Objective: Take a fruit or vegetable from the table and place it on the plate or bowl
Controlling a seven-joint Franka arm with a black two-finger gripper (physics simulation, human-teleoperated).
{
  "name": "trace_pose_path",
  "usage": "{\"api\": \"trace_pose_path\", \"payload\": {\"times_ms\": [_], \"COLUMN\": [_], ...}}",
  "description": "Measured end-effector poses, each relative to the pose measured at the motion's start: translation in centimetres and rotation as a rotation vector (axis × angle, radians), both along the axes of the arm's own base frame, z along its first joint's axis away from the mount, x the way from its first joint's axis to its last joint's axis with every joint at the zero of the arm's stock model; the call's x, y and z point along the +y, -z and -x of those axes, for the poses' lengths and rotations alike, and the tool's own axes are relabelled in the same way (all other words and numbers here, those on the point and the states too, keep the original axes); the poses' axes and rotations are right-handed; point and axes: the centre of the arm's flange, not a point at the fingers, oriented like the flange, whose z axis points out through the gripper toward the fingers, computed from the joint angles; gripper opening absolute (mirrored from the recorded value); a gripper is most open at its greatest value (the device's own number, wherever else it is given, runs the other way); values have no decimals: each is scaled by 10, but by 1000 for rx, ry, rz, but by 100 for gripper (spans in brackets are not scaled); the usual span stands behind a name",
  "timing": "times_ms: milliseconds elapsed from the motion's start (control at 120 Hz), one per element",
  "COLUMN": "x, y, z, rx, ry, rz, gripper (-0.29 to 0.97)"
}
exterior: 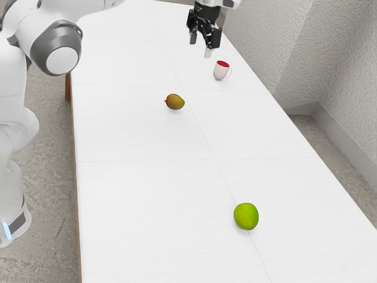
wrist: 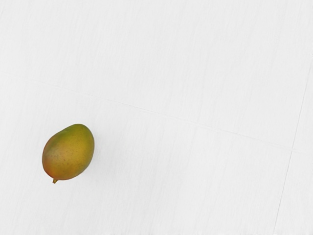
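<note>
Exterior view: black two-finger pincer (exterior: 199, 49) hangs released, empty; oval green-orange mango (exterior: 174, 102) lies well apart, nearer camera, long axis seemingly crosswise

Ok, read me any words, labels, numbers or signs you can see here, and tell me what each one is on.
There is no text to read here.
The mango, the green fruit, the cup with its red inside, the table and the claw all show plain surfaces, with no label, brand, number or sign on them.
</note>
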Motion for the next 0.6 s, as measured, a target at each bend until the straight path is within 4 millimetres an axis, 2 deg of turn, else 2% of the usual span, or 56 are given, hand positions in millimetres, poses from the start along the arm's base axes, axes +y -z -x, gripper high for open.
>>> {"api": "trace_pose_path", "payload": {"times_ms": [100,133,167,217,242,275,317,358,400,442,542,600], "x": [-1,-2,-10,-39,-57,-90,-139,-165,-170,-156,-103,-90], "y": [0,-7,-40,-126,-160,-188,-205,-207,-193,-171,-132,-101], "z": [1,2,8,37,55,72,84,89,82,69,53,39], "rx": [5,-6,-57,-205,-267,-320,-350,-345,-294,-222,-106,-37], "ry": [20,28,46,87,116,176,275,333,349,330,236,219], "rz": [5,0,-32,-108,-135,-150,-148,-141,-127,-105,-78,-54], "gripper": [68,68,68,68,68,68,68,68,68,68,68,68]}}
